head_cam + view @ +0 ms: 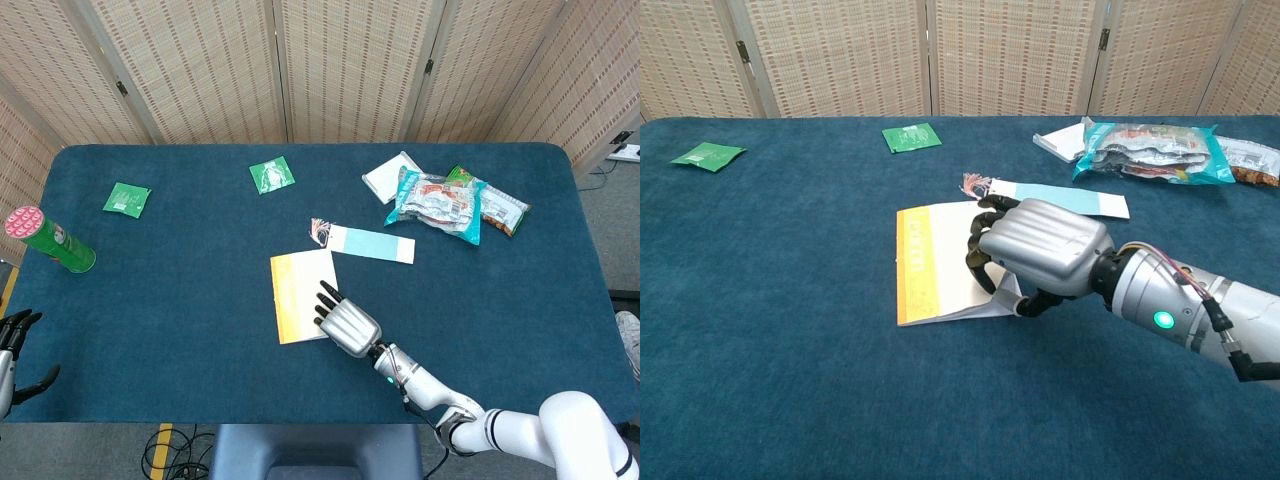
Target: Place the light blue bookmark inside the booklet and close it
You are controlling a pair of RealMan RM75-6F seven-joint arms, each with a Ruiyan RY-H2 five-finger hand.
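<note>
Starting at the far left, we found the left hand [15, 350] idle at the table edge, holding nothing, its fingers apart and well away from every task item. Next came the booklet [300, 295], lying closed with its orange spine strip on the far side from the right hand's fingertips. We had the right hand [1035, 255] lying on the booklet's near right corner, its dark fingers [980, 245] curled down onto the white cover and close together; the thumb appeared to sit under the corner, which was lifted slightly off the table [760, 350]. We could not tell whether the cover alone or the whole booklet was pinched. Just beyond the fingertips lay the light blue bookmark [372, 244], flat on the cloth, its tassel [319, 231] near the booklet's far corner and not yet inside. We judged the step in hand to be opening the cover. Three faults were possible from here: the fingers could drag the entire booklet across the cloth instead of lifting the cover, because nothing anchored the spine; the thin corner could crease under the curl; and the booklet could slide onto the bookmark and bury it.
</note>
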